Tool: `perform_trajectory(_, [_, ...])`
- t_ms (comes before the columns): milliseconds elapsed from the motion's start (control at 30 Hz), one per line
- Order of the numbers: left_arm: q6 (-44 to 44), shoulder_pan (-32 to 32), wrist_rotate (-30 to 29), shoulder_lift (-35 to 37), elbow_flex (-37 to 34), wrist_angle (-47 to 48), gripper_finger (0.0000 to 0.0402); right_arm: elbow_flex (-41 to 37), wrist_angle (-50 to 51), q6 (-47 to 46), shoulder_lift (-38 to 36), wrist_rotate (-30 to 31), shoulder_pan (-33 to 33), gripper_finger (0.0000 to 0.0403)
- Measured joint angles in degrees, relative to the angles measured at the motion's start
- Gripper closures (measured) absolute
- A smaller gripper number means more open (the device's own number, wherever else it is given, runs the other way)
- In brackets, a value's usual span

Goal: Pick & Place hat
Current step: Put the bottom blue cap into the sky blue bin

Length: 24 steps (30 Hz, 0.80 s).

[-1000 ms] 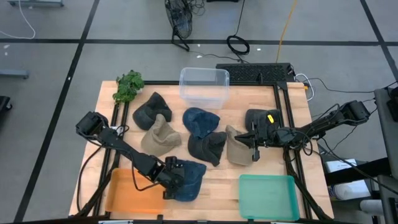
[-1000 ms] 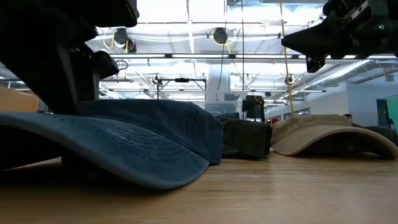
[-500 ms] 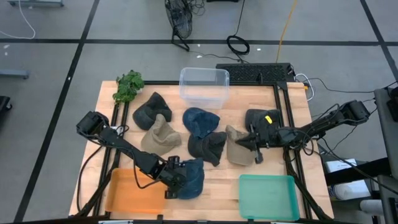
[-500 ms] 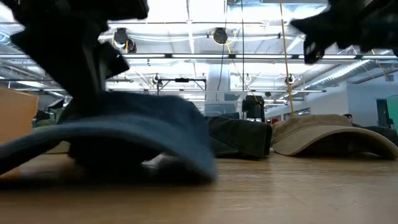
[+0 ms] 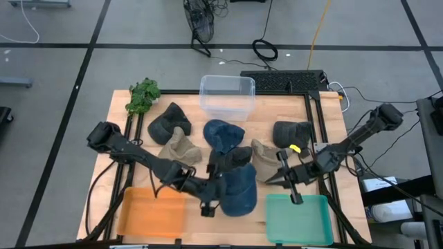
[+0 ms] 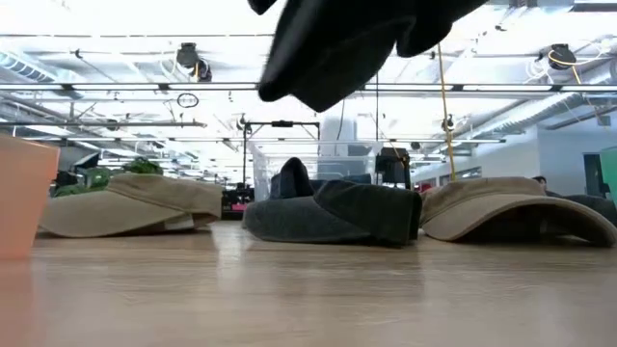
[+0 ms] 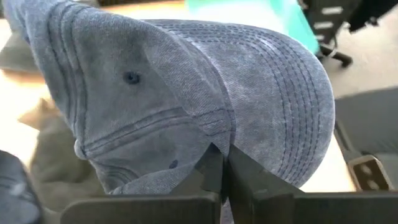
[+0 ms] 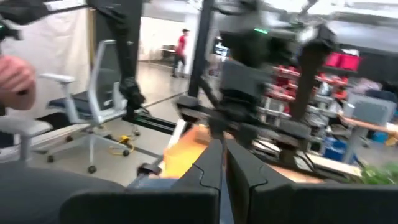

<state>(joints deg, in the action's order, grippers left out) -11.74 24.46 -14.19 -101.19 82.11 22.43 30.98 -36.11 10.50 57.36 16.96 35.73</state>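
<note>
Hat lifted lower centre, left gripper clamped on edge only. Slip risk: thin fabric pinch. Right gripper closed, empty, near green tray.

The lifted blue hat is cut off by the low view's top edge
</note>
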Motion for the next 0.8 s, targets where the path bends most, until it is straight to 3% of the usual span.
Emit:
perform_trajectory(133, [0.47,-3.23,0.01,-0.07,0.00,-1.03,0.0396,4.99,3.62,2.80,4.62,6.67,2.36,0.0386])
perform_trajectory(300, [5.79,-5.52,0.80,-0.07,0.00,-5.90,0.0397,11.80,10.75,2.74,12.04,11.36,1.42,0.0328])
perform_trajectory(533, [9.03,-6.05,0.98,-0.07,0.00,-5.14,0.0398,25.33,29.68,2.61,18.59,20.02,0.72,0.0263])
perform_trajectory(633, [9.06,-5.72,0.67,-0.07,0.00,-3.77,0.0394,30.68,37.47,0.56,20.55,19.43,-0.93,0.0260])
perform_trajectory(800, [9.61,-4.34,0.52,-0.07,0.00,-3.13,0.0398,35.74,46.08,-5.24,24.46,9.75,-5.06,0.0269])
